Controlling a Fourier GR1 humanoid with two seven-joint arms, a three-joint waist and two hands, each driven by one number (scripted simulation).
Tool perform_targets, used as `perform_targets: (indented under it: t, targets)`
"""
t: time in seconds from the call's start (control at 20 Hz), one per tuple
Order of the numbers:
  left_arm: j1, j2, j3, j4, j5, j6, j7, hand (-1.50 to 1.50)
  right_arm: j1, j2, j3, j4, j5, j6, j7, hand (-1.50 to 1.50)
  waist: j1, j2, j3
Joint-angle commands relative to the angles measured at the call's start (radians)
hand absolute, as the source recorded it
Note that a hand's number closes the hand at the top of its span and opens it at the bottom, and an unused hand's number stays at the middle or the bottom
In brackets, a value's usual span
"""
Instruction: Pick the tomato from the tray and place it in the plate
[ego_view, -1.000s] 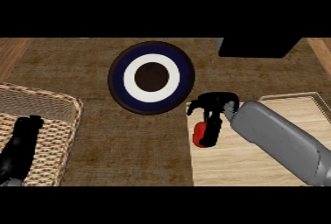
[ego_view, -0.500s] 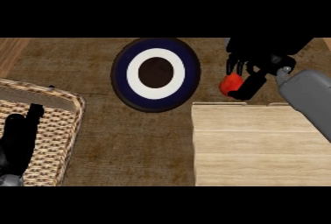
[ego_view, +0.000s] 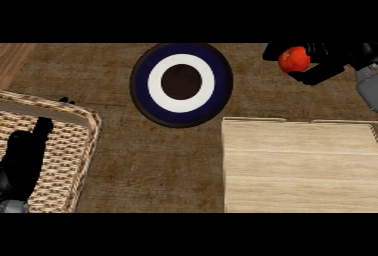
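The red tomato (ego_view: 294, 59) hangs in the air at the upper right, with my right hand (ego_view: 325, 62) curled round it. It is to the right of the round plate (ego_view: 181, 82), which has a dark blue rim, a white ring and a dark centre. The pale wooden tray (ego_view: 299, 165) lies below the tomato at the lower right and has nothing on it. My left hand (ego_view: 22, 155) rests at the left edge over a wicker basket, fingers straight and pointing up.
A wicker basket (ego_view: 70, 150) fills the lower left corner. The counter's top (ego_view: 155, 165) is brown and mottled between basket and tray. A strip of lighter wood (ego_view: 15, 60) shows at the upper left.
My right hand has lifted the tomato off the tray and carried it up and towards the far right. The plate and the left hand keep their places.
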Motion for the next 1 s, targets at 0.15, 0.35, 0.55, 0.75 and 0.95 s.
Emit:
perform_targets:
  t: [0.15, 0.35, 0.55, 0.75, 0.95]
  targets:
    - [0.038, 0.0, 0.005, 0.047, 0.006, -0.012, -0.256, 0.0, -0.015, 0.026, -0.122, 0.059, -0.072, -0.019, -0.359, 1.5, 0.007, -0.012, -0.005]
    - [0.055, 0.009, 0.015, 0.066, 0.008, -0.021, -0.294, 0.0, -0.064, 0.058, -0.148, 0.11, -0.106, 0.063, -0.432, 1.5, 0.019, -0.017, -0.007]
    - [0.038, -0.003, 0.015, 0.115, 0.006, -0.016, -0.32, 0.0, -0.103, 0.118, -0.132, 0.122, -0.1, 0.108, -0.471, 1.5, -0.004, -0.024, -0.009]
    - [0.07, -0.009, -0.012, 0.089, -0.019, -0.011, -0.333, 0.0, -0.136, 0.18, -0.121, 0.174, -0.087, 0.117, -0.462, 1.5, 0.004, -0.028, -0.009]
    - [0.058, 0.005, 0.022, 0.109, 0.002, -0.016, -0.335, 0.0, -0.215, 0.257, -0.11, 0.195, -0.088, 0.138, -0.372, 1.5, -0.001, -0.033, -0.011]
